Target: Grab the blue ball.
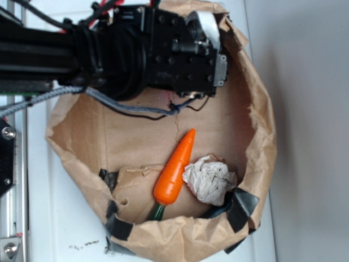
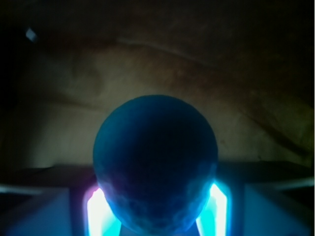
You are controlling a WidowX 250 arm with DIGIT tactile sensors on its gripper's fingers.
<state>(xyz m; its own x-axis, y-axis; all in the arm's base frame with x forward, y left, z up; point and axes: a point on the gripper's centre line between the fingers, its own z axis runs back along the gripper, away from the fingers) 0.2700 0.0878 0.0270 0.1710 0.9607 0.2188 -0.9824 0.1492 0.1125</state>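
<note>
The blue ball [image 2: 155,162] is pinched between the gripper [image 2: 156,209] fingers, close against the paper bag [image 1: 256,136] wall. The carrot [image 1: 175,168] and paper wad [image 1: 210,180] are left clear of the arm.

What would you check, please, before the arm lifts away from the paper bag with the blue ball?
1. Ball between the fingers: ok. In the wrist view the blue ball fills the gap, with a finger at each side.
2. Grip firm enough to lift: cannot tell. Contact looks close on both sides, but pressure is not visible.
3. Gripper seen from outside: cannot tell. In the exterior view the arm's body hides the fingertips and the ball.
4. Orange toy carrot clear of the arm: ok. It lies lower in the brown paper bag, apart.
5. Crumpled white paper wad clear: ok. It sits beside the carrot, away from the arm.
</note>
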